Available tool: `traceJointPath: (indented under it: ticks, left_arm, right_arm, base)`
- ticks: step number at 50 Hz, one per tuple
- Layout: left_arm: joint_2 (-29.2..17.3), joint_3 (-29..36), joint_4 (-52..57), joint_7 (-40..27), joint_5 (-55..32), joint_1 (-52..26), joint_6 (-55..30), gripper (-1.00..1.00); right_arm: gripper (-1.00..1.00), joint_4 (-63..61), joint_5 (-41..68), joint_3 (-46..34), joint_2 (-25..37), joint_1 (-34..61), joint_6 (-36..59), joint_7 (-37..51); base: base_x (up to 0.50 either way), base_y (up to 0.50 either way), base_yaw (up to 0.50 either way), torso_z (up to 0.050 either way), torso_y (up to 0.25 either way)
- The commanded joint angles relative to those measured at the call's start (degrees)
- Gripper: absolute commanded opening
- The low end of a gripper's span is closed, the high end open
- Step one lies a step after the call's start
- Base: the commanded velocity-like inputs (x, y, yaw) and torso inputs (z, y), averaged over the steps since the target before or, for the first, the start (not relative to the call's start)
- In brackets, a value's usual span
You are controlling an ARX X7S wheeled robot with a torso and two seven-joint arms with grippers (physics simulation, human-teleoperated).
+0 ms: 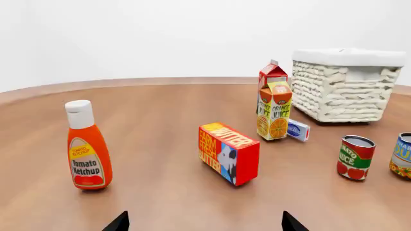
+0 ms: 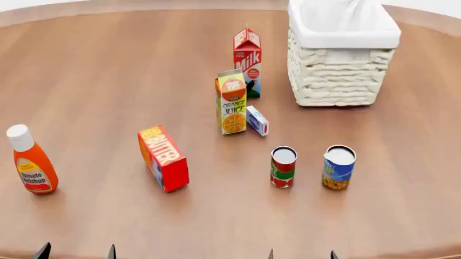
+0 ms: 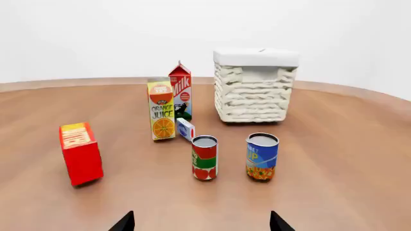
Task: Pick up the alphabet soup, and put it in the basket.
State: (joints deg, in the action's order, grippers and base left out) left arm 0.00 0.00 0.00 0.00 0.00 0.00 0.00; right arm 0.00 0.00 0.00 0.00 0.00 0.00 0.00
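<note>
The alphabet soup is a small can with a blue label and orange base, standing upright on the wooden table; it also shows as the alphabet soup and, cut by the frame edge, the alphabet soup. The cream wicker basket with a white cloth rim stands behind it, seen too as the basket and the basket. My left gripper and right gripper sit at the table's near edge, both open and empty. The right gripper is well short of the soup. The left gripper faces the butter box.
A red-and-green can stands just left of the soup. An orange juice carton, milk carton and small blue-white box cluster left of the basket. A red butter box and ketchup bottle stand further left.
</note>
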Motion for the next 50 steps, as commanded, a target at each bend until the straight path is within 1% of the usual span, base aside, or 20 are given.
traceJointPath:
  ticks: [1, 2, 3, 4, 7, 10, 11, 14, 15, 18, 21, 22, 26, 33, 38, 43, 44, 45, 46, 50]
  left_arm:
    - [-0.99, 0.54, -0.66, -0.61, -1.75, -0.4, 0.05, 1.0]
    - [-1.94, 1.82, -2.89, -0.74, 0.25, 0.01, 6.97, 1.0]
    - [-2.38, 2.53, -4.61, -1.77, 2.12, 0.2, 11.21, 1.0]
    - [-2.86, 3.56, -6.26, -4.88, 7.21, 0.1, 13.59, 1.0]
    - [-2.6, 3.17, -2.95, -3.82, 3.53, 0.79, 10.32, 1.0]
    - [-2.63, 3.27, -1.86, -4.05, 2.08, 0.94, 10.14, 1.0]
    - [-2.14, 2.53, -1.89, -5.87, 2.14, 0.76, 10.97, 1.0]
    - [-2.68, 2.29, 0.7, -4.64, -1.46, 0.58, 8.0, 1.0]
    - [-3.2, 2.73, 2.08, -4.02, -1.86, 0.5, 5.03, 1.0]
    - [-4.09, 4.05, 3.92, -4.53, 0.23, 0.77, 3.24, 1.0]
    - [-5.04, 5.25, 6.1, -4.65, 2.1, 0.44, 1.3, 1.0]
    - [-5.02, 4.83, 8.17, -4.59, 1.5, -0.66, -2.01, 1.0]
    - [-6.34, 5.17, 11.09, -3.09, 0.53, -2.04, -4.94, 1.0]
    - [-6.81, 4.49, 12.76, -3.03, -1.58, -3.1, -6.09, 1.0]
    - [-6.57, 4.26, 9.45, -3.76, -2.22, -5.15, -5.79, 1.0]
    - [-6.53, 2.15, 10.66, -3.46, -6.05, -4.57, -4.12, 1.0]
    - [-6.8, 1.8, 12.01, -3.75, -6.26, -3.68, -4.68, 1.0]
    - [-6.79, 1.46, 12.43, -4.3, -6.21, -3.42, -4.57, 1.0]
    - [-7.02, 1.38, 12.75, -4.17, -6.45, -3.24, -4.4, 1.0]
    - [-7.78, 2.53, 12.09, -5.38, -3.25, -3.09, -2.55, 1.0]
  right_arm:
    - [1.0, 0.15, 0.65, -1.2, 0.97, -0.11, -0.95, 1.08]
    - [1.0, 1.33, 2.18, -2.31, 1.82, -0.64, -3.7, -1.5]
    - [1.0, 2.12, 3.04, -1.84, 1.73, -0.23, -2.39, -0.87]
    - [1.0, 2.06, 2.85, -2.16, 2.07, -0.34, -3.14, -0.78]
    - [1.0, -2.58, 0.57, -3.44, 3.11, -1.5, -0.85, 0.41]
    - [1.0, -4.31, 1.65, -1.65, 2.93, -1.32, 1.2, 2.72]
    - [1.0, -4.48, 2.08, -1.5, 3.06, -1.26, 1.34, 2.81]
    - [1.0, -6.31, 4.24, -1.27, 3.44, -1.3, 2.63, 2.17]
    - [1.0, -7.65, 4.27, -1.73, 3.89, -1.37, 3.48, 1.79]
    - [1.0, -9.59, 6.47, -0.64, 4.69, -0.26, 6.15, 1.57]
    - [1.0, -10.04, 7.39, -0.36, 5.23, 0.23, 7.11, 1.5]
    - [1.0, -11.07, 8.17, -0.03, 5.52, 0.58, 7.79, 1.37]
    - [1.0, -11.83, 9.26, 0.04, 6.04, 1.13, 8.95, 1.4]
    - [1.0, -12.11, 11.08, 0.65, 6.83, 2.79, 10.51, 1.64]
    - [1.0, -12.45, 11.59, 1.61, 6.99, 3.48, 10.75, 2.97]
    - [1.0, -14.63, 12.31, 1.19, 7.88, 3.01, 13.35, 3.01]
    - [1.0, -14.71, 12.14, 1.27, 7.64, 2.27, 10.4, 2.7]
    - [1.0, -15.55, 11.96, 0.85, 8.05, 2.38, 13.18, 3.23]
    - [1.0, -15.46, 11.37, 0.48, 7.99, 2.42, 12.7, 3.51]
    - [1.0, -16.13, 11.5, 0.03, 7.93, 1.58, 12.08, 3.62]
  base:
    - [0.0, 0.0, 0.0, 0.0, 0.0]
    - [0.0, 0.0, 0.0, 0.0, 0.0]
    - [0.0, 0.0, 0.0, 0.0, 0.0]
    - [0.0, 0.0, 0.0, 0.0, 0.0]
    - [0.0, 0.0, 0.0, 0.0, 0.0]
    - [0.0, 0.0, 0.0, 0.0, 0.0]
    - [0.0, 0.0, 0.0, 0.0, 0.0]
    - [0.0, 0.0, 0.0, 0.0, 0.0]
    - [0.0, 0.0, 0.0, 0.0, 0.0]
    - [0.0, -0.05, 0.0, 0.0, 0.0]
    - [0.0, -0.48, 0.0, 0.0, 0.0]
    - [0.0, -0.5, 0.0, 0.0, 0.0]
    - [0.0, -0.5, 0.0, 0.0, 0.0]
    - [0.0, -0.5, 0.0, 0.0, 0.0]
    - [0.0, -0.5, 0.0, 0.0, 0.0]
    - [0.0, 0.0, 0.0, 0.0, 0.0]
    - [0.0, 0.0, 0.0, 0.0, 0.0]
    - [0.39, 0.0, 0.0, 0.0, 0.0]
    - [0.5, 0.0, 0.0, 0.0, 0.0]
    - [0.5, 0.0, 0.0, 0.0, 0.0]
